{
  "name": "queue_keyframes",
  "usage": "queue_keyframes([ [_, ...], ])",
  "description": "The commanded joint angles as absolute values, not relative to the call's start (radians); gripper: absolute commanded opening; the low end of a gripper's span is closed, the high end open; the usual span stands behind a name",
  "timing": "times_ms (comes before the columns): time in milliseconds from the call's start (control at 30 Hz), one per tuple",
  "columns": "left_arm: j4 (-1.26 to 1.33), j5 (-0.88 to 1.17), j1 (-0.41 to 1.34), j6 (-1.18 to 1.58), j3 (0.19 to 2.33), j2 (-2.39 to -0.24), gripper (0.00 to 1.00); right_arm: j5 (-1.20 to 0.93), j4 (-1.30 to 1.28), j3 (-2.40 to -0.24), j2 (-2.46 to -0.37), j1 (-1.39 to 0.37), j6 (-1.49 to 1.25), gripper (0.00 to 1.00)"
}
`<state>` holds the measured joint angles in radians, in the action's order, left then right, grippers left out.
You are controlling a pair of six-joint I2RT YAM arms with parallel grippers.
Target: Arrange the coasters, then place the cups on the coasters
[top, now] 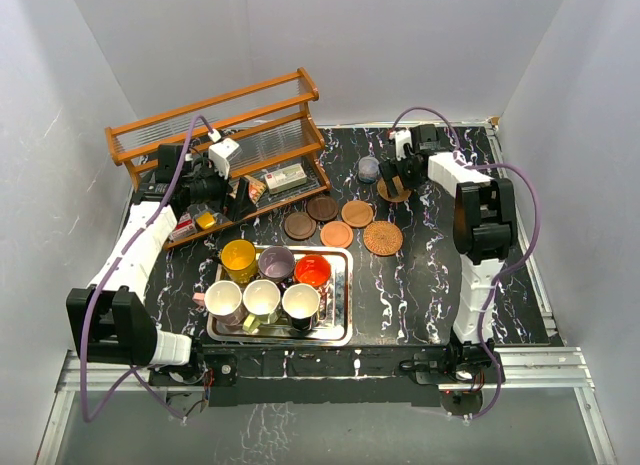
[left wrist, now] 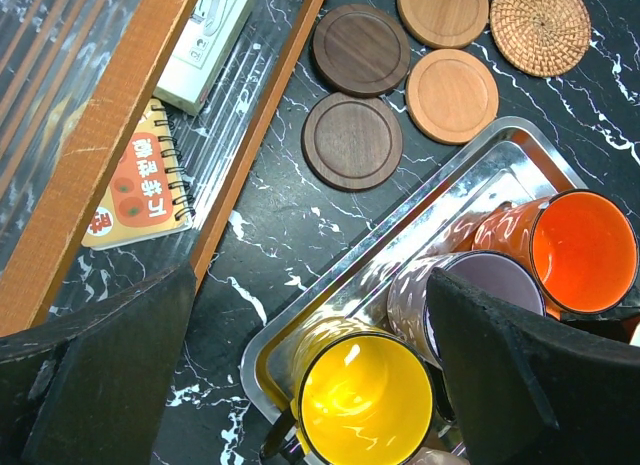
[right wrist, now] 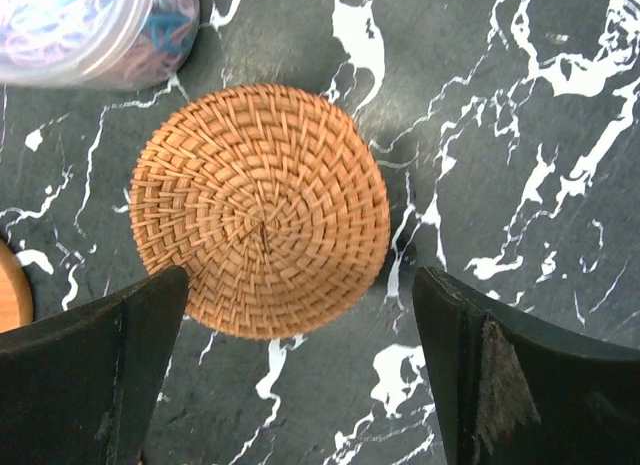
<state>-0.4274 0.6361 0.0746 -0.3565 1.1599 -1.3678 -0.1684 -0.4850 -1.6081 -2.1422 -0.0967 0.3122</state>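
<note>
Six cups stand in a metal tray [top: 346, 297]: yellow [top: 239, 256], purple [top: 277, 262], red-orange [top: 312, 271], and in front of them pink [top: 224, 302], olive [top: 261, 300] and cream [top: 300, 305]. Two dark coasters [top: 299, 225] [top: 322, 207], two reddish ones [top: 357, 213] [top: 336, 234] and a woven one [top: 383, 238] lie in a cluster. Another woven coaster [right wrist: 260, 210] lies flat further back. My right gripper [right wrist: 300, 285] hangs open just above its near edge, holding nothing. My left gripper [left wrist: 310, 285] is open above the rack's front edge, behind the yellow cup [left wrist: 365, 400].
A wooden rack [top: 215, 120] stands at the back left, with a notebook [left wrist: 140, 180] and a white box [left wrist: 205, 40] on its lower shelf. A small pot of rubber bands [right wrist: 80, 30] sits just beyond the far woven coaster.
</note>
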Motion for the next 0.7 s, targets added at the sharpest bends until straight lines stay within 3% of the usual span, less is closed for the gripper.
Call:
queue_keyframes([
  [0, -0.436, 0.657, 0.08, -0.371, 1.201, -1.364, 0.99, -0.142, -0.513, -1.603, -2.017, -0.104, 0.307, 0.94],
  [267, -0.439, 0.649, 0.087, -0.372, 1.212, -1.395, 0.99, -0.213, -0.577, -1.431, -1.834, -0.123, 0.357, 0.95],
  [667, -0.451, 0.637, 0.1, -0.379, 1.227, -1.418, 0.99, -0.102, -0.489, -1.159, -1.709, -0.242, 0.365, 0.96],
])
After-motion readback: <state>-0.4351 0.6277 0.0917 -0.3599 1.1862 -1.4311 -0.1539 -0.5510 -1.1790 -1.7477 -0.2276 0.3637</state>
